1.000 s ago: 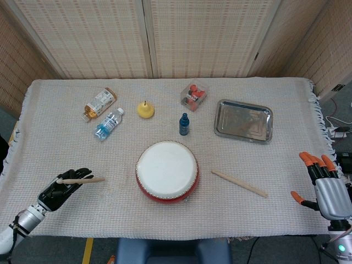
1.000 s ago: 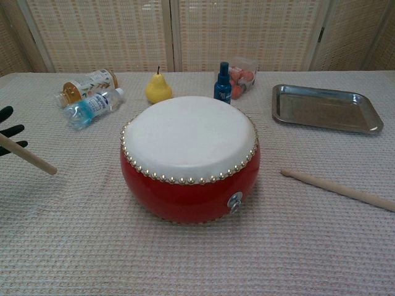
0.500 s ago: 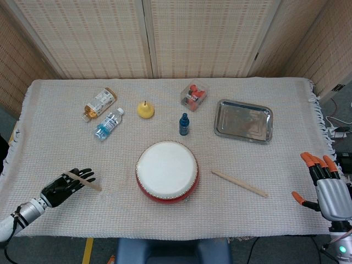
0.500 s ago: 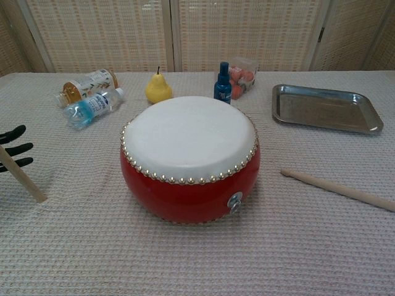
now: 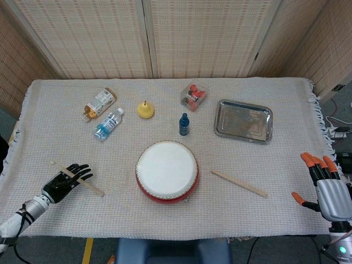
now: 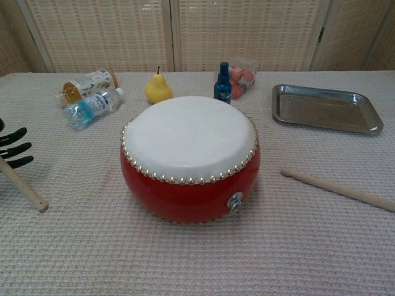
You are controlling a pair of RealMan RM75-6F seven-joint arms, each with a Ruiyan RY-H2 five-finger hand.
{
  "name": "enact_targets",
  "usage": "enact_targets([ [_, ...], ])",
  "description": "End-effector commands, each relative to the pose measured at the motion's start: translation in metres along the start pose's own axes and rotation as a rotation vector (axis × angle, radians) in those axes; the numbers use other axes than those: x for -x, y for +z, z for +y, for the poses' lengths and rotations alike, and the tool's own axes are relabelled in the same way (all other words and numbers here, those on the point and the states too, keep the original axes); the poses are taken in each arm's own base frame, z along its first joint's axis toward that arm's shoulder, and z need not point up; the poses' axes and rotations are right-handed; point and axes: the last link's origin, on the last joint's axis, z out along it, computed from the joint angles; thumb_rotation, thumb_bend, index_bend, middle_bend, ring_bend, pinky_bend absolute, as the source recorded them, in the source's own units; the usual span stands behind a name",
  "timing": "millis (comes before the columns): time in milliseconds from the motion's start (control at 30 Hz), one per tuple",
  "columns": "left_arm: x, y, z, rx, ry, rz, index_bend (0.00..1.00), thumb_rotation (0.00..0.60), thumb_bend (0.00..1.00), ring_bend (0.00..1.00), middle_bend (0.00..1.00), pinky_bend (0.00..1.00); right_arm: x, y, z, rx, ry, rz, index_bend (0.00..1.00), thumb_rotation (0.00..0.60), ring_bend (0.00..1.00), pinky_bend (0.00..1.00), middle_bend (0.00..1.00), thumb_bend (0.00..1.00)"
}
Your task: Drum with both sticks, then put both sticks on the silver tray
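Note:
The red drum [image 5: 166,170] with a white skin stands at the table's front centre. One wooden stick [image 5: 239,183] lies on the cloth to its right, untouched. The other stick [image 5: 91,187] lies slanted at the front left, across the spread fingers of my black left hand [image 5: 65,180]; its tip [image 6: 40,205] rests on the cloth. No finger visibly closes on it. My right hand [image 5: 329,190], grey with orange fingertips, hangs open over the table's right edge, far from the right stick. The silver tray [image 5: 243,120] sits bare at the back right.
Behind the drum stand a small blue bottle [image 5: 184,124], a yellow pear [image 5: 145,110] and a clear box of red fruit [image 5: 194,94]. A water bottle [image 5: 108,124] and an amber bottle [image 5: 100,103] lie at the back left.
The left stick swung from level in the left hand to slanted, and its tip dropped onto the cloth. The left hand drew back slightly and its fingers spread. The right hand stayed put.

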Motion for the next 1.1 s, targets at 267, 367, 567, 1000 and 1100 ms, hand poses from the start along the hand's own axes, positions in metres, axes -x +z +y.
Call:
enact_targets([
  [267, 0.009, 0.006, -0.018, 0.11, 0.076, 0.033, 0.47, 0.6, 0.39, 0.34, 0.41, 0.32, -0.001, 0.0, 0.001, -0.003, 0.003, 0.004, 0.08, 0.6, 0.0, 0.05, 0.07, 0.17],
  [367, 0.018, 0.009, -0.019, 0.124, 0.12, 0.024, 0.46, 0.6, 0.36, 0.37, 0.43, 0.34, -0.001, 0.0, 0.001, -0.004, 0.003, 0.005, 0.08, 0.6, 0.0, 0.05, 0.07, 0.17],
  [567, 0.033, 0.01, -0.022, 0.14, 0.162, 0.002, 0.47, 0.536, 0.27, 0.39, 0.45, 0.36, -0.001, 0.0, 0.002, -0.007, 0.005, 0.004, 0.08, 0.6, 0.0, 0.05, 0.07, 0.17],
  [1000, 0.043, 0.013, -0.035, 0.157, 0.272, 0.024, 0.56, 0.401, 0.22, 0.45, 0.54, 0.42, -0.002, 0.0, 0.002, -0.01, 0.005, 0.01, 0.08, 0.6, 0.0, 0.05, 0.07, 0.17],
  [1100, 0.044, 0.011, -0.039, 0.167, 0.304, 0.035, 0.61, 0.395, 0.22, 0.51, 0.59, 0.46, -0.002, 0.0, 0.002, -0.012, 0.005, 0.011, 0.08, 0.6, 0.0, 0.05, 0.07, 0.17],
])
